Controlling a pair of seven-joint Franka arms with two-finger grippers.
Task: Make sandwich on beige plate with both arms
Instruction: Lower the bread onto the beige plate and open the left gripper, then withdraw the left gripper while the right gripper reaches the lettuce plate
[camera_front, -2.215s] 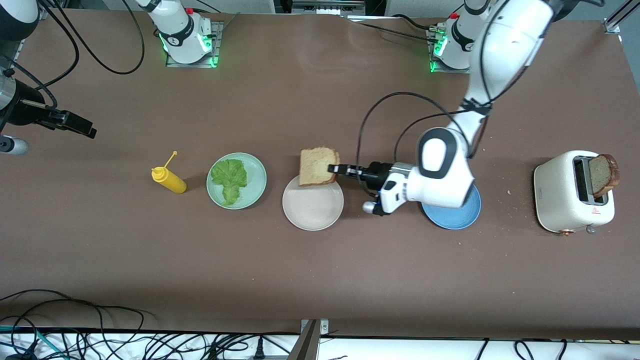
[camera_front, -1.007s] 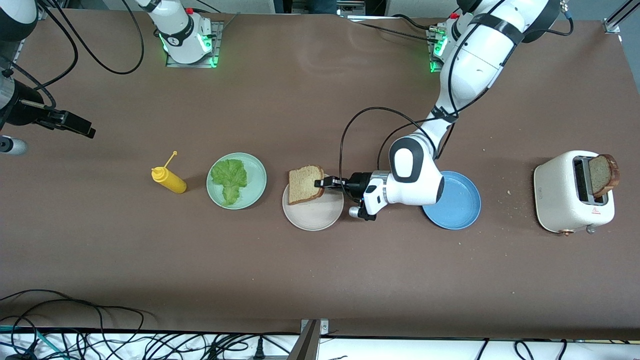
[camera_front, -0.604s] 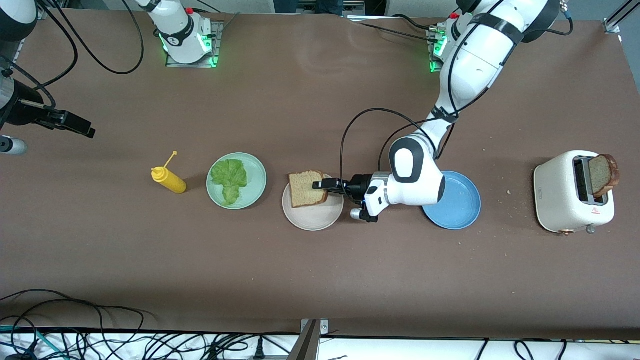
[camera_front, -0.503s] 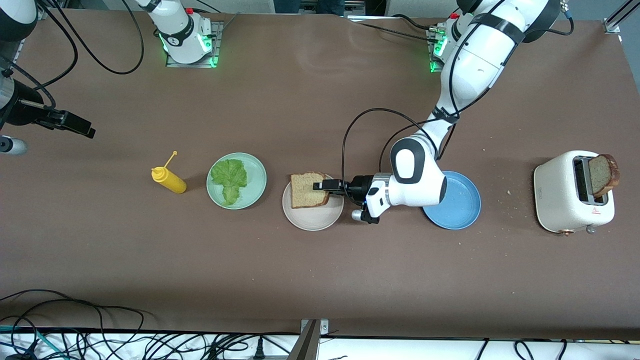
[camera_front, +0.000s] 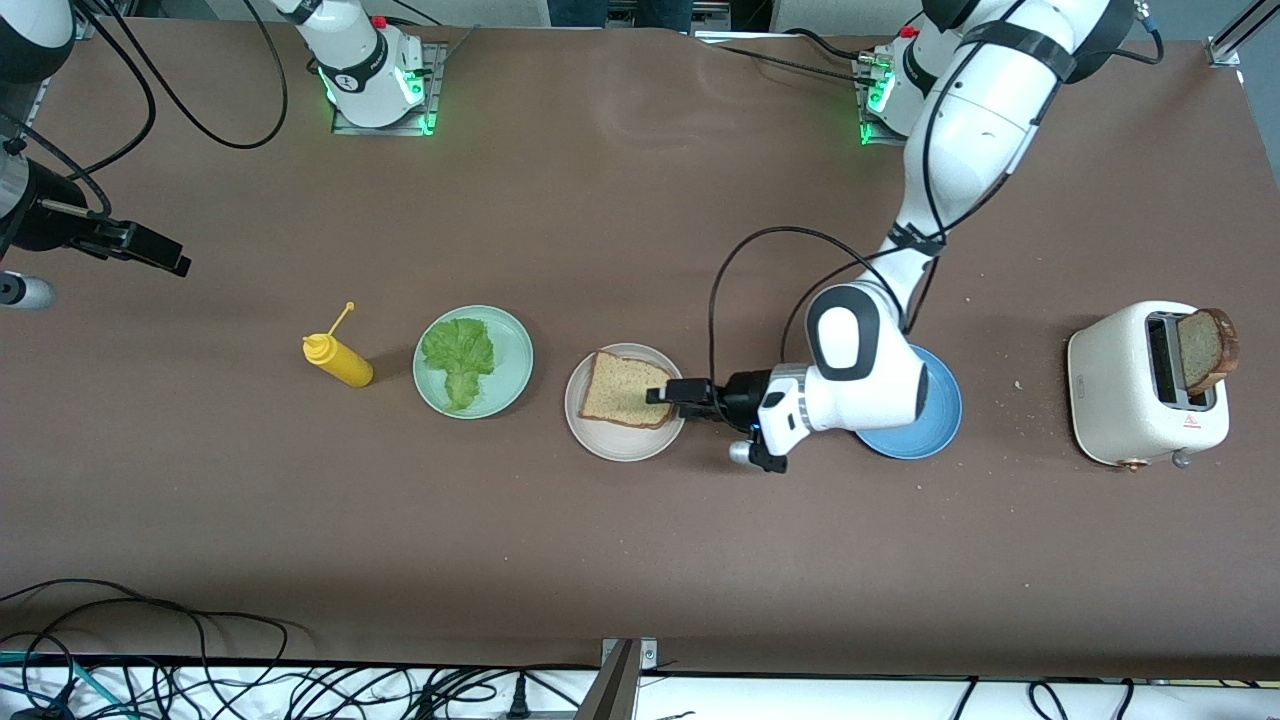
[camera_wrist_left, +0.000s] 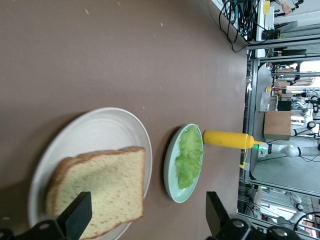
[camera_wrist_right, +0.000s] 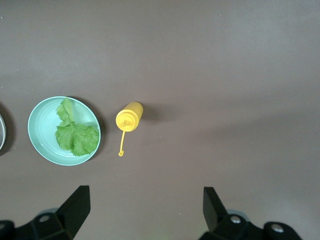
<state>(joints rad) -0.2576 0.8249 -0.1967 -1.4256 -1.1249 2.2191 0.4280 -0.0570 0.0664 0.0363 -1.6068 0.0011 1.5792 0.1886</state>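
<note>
Bread slice, tan with a brown crust, lies flat on the round matte beige plate. I see the left gripper at its edge, jaws spread and holding nothing. Ruffled lettuce sits on the mint plate beside it, with a yellow squeeze bottle next along. A blue plate lies under the left arm, and a white toaster holds another slice. The right gripper waits above the brown surface, jaws apart.
</note>
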